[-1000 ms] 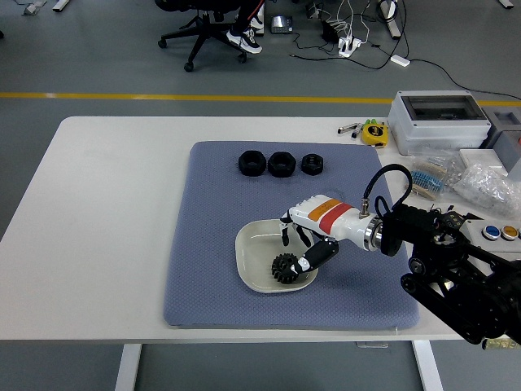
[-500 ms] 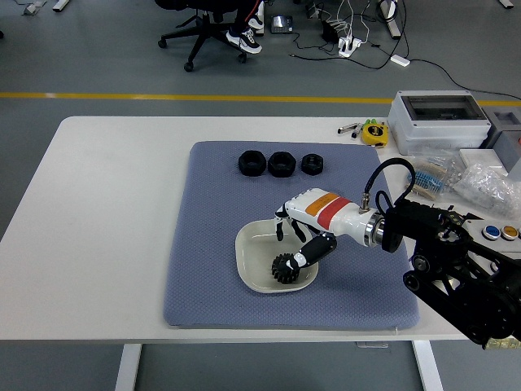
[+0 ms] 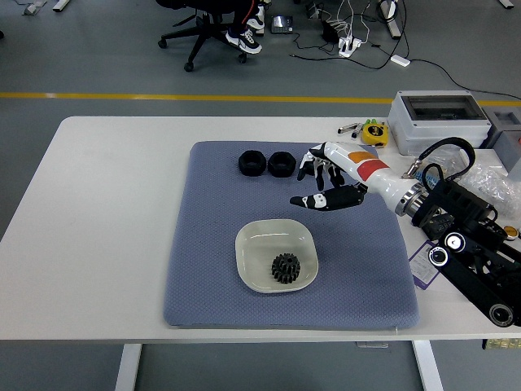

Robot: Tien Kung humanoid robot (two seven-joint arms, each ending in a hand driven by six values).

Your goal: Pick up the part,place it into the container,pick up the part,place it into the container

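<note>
Black and toothed, the small plastic gear (image 3: 285, 267) already lies inside the shallow cream bowl (image 3: 254, 244), toward its 4 o'clock side, so you can judge one part as delivered. The bowl sits near the middle of the blue-grey quilted mat (image 3: 212, 244), which gives the parts a soft, non-slip bed and keeps them from rolling on the white table (image 3: 106, 212).

At 12 o'clock from the bowl, along the mat's far edge, you have two black ring-shaped nuts (image 3: 265, 163) lying side by side and apart from the dish. A third dark part seems to lie just to their 3 o'clock, but the hand covers that spot and you cannot tell for sure.

Your right hand (image 3: 324, 184), white-shelled with an orange band and black fingers (image 3: 313, 170), hovers over that hidden spot with the fingers spread and angled down and the thumb held out toward 9 o'clock. It holds nothing you can see. The posture reads as a reach for the second part: open wide enough to come down around it.

Your left hand is out of view.

Watch the neighbouring nut, which lies close enough to be nudged when the fingers close.
</note>
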